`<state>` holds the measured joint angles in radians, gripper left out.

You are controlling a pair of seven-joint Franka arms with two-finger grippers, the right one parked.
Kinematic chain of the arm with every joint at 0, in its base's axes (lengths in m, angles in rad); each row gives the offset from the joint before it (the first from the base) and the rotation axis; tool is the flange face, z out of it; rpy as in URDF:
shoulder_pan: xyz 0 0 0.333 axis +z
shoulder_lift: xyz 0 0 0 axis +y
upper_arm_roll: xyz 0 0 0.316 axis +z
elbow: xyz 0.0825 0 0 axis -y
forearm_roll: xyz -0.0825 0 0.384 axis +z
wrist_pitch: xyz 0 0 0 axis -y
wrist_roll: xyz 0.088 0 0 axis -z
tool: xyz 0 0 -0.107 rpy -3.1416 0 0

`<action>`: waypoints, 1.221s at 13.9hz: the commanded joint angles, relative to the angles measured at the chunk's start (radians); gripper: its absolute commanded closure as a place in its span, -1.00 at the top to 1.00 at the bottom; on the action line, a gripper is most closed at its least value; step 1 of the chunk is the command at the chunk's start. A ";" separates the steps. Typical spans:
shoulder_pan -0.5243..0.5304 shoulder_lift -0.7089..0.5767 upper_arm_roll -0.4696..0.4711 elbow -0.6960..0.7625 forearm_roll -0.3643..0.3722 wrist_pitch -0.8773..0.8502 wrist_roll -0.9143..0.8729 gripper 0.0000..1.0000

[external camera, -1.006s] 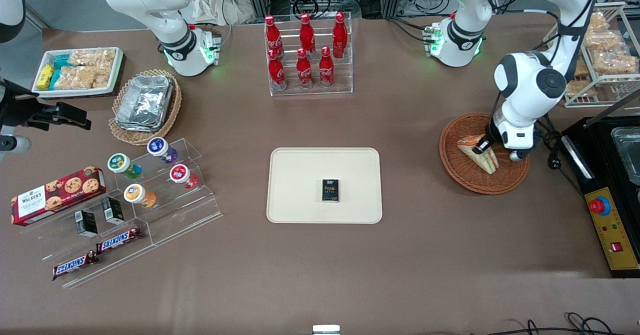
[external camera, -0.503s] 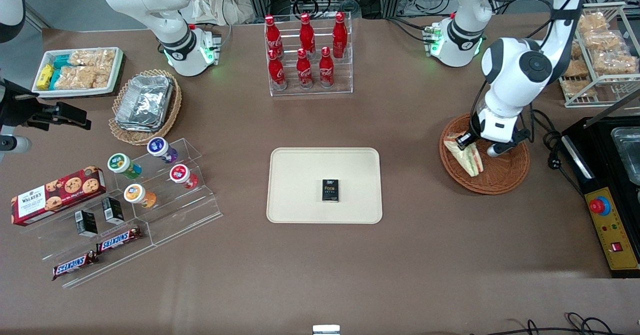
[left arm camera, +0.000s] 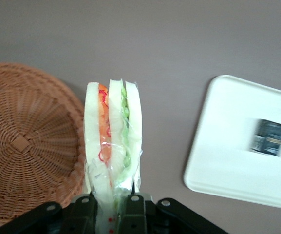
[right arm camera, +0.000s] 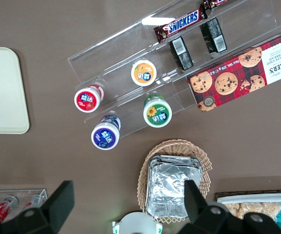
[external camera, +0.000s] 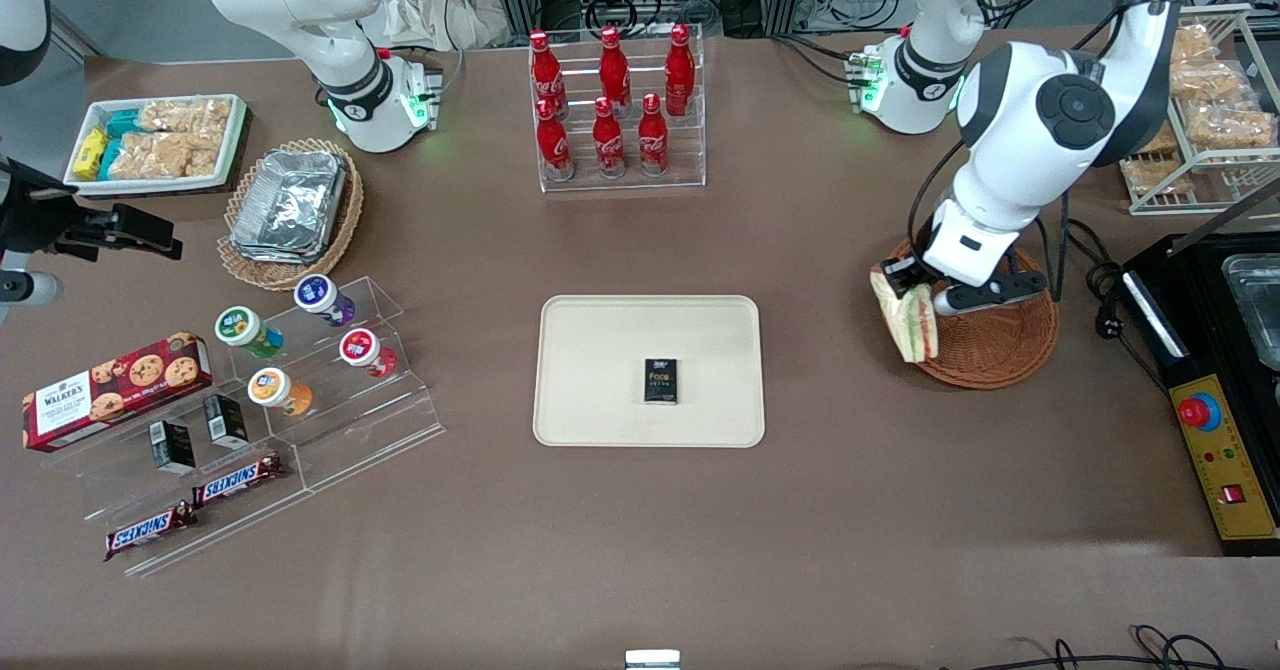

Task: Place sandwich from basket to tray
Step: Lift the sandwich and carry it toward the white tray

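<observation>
On the bench, the tray (external camera: 600, 350) carries a small black box (external camera: 660, 381). Toward the working arm's end, the gripper (external camera: 908, 288) grasps the sandwich (external camera: 907, 322), lifted over the rim of the basket (external camera: 990, 350) nearest the tray.

White rounded left arm (external camera: 1030, 140), dark joint caps, black cables, black fingers (left arm camera: 133, 214).

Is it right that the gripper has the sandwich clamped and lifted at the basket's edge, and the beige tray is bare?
Not quite: the tray already holds a small black box, as the front view shows. The gripper does hold the sandwich lifted at the basket's edge.
</observation>
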<state>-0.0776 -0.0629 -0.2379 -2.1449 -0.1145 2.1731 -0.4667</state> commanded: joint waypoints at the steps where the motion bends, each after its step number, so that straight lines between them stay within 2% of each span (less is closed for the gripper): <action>1: -0.002 0.115 -0.050 0.170 0.036 -0.065 0.007 -1.00; 4: -0.031 0.228 -0.135 0.258 0.140 -0.064 -0.111 -1.00; 6: -0.098 0.316 -0.146 0.327 0.220 -0.062 -0.240 -1.00; 8: -0.137 0.391 -0.144 0.376 0.243 -0.049 -0.305 -1.00; 12: -0.180 0.500 -0.143 0.372 0.248 0.127 -0.332 -1.00; 13: -0.183 0.529 -0.142 0.364 0.268 0.175 -0.342 -1.00; 15: -0.209 0.577 -0.141 0.352 0.320 0.264 -0.391 -1.00; 17: -0.218 0.629 -0.138 0.340 0.422 0.309 -0.417 -1.00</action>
<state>-0.2744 0.5223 -0.3855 -1.8123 0.2234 2.4392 -0.8301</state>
